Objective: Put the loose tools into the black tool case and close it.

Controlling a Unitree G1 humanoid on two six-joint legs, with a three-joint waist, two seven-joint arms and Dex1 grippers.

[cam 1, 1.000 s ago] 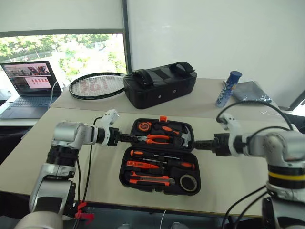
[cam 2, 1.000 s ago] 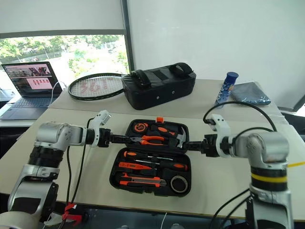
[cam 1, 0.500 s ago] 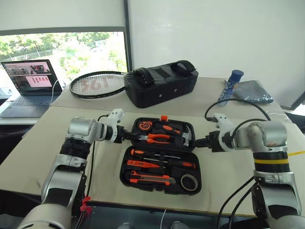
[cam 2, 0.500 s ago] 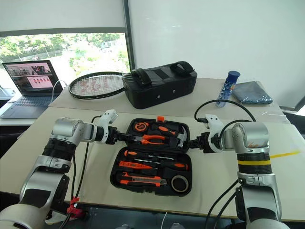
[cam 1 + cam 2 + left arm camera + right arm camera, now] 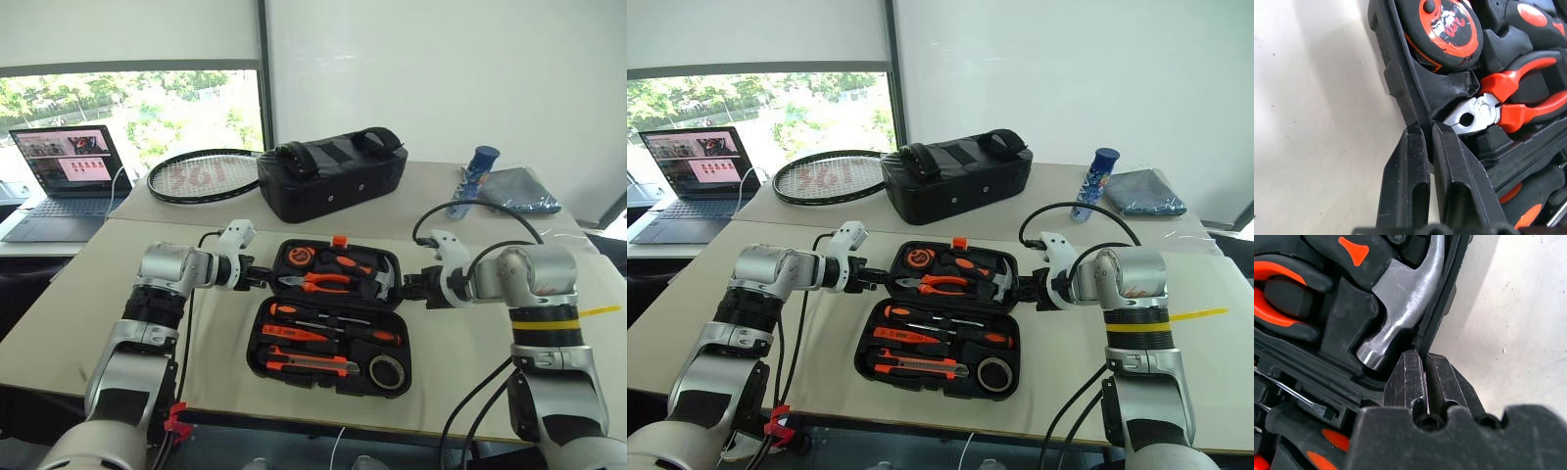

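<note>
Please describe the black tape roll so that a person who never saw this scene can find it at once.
On the beige table lies an open black tool case. In its near half, at the right end, sits the tape roll: the only round black ring among long orange-and-black tools.

A: Where is free room around the open tool case (image 5: 331,318)?
B: The table (image 5: 78,294) is bare on both sides and in front.
A: And behind?
B: The black bag (image 5: 331,174), racket (image 5: 201,175) and blue bottle (image 5: 474,180) stand there.
</note>
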